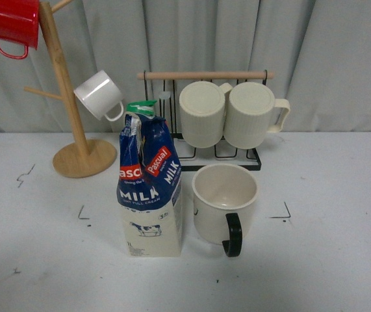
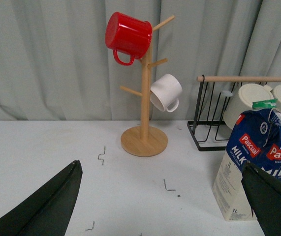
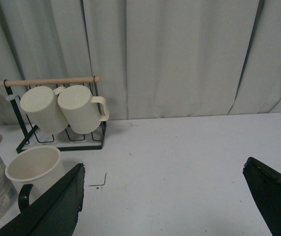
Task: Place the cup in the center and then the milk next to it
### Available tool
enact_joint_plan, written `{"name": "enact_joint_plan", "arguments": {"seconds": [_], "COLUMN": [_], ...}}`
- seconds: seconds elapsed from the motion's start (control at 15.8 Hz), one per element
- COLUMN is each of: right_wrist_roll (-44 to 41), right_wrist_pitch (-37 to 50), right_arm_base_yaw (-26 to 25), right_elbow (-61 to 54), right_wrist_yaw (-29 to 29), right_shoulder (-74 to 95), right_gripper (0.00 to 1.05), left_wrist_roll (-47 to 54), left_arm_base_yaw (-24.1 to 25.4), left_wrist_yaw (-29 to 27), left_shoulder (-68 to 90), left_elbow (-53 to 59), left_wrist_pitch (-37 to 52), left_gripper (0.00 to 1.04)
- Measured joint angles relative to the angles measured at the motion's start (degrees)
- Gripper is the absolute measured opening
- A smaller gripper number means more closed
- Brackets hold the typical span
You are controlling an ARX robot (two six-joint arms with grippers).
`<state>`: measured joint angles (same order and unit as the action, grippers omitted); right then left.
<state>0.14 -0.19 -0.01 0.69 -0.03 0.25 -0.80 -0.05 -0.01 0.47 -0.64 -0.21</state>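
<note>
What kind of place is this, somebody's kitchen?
More likely a staged test table than a kitchen: a plain white table with small black corner marks, a grey curtain as backdrop, and a wooden mug tree and wire mug rack set out like props.

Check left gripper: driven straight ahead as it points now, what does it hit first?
Probably nothing soon: the open left gripper faces bare table. The wooden mug tree sits farther ahead; the milk is off to one side. Depth uncertain.

Three views sharing milk [image 1: 149, 188]

Upright cream cup [image 1: 223, 203] just right of upright milk [image 1: 149, 188]
</note>
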Motion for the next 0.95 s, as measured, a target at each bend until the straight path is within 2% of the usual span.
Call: {"name": "enact_joint_plan", "arguments": {"seconds": [0.95], "right_wrist_roll": [0.0], "right_wrist_pitch": [0.0], "right_arm_base_yaw": [0.0], "right_elbow": [0.0], "right_wrist_yaw": [0.0], "right_shoulder": [0.0], "right_gripper": [0.98], "left_wrist_roll": [0.0], "left_arm_base_yaw": [0.0], "left_wrist_yaw": [0.0], "left_shoulder": [0.0], "left_elbow": [0.0], "left_wrist_pitch": [0.0], "left_gripper": [0.98]}}
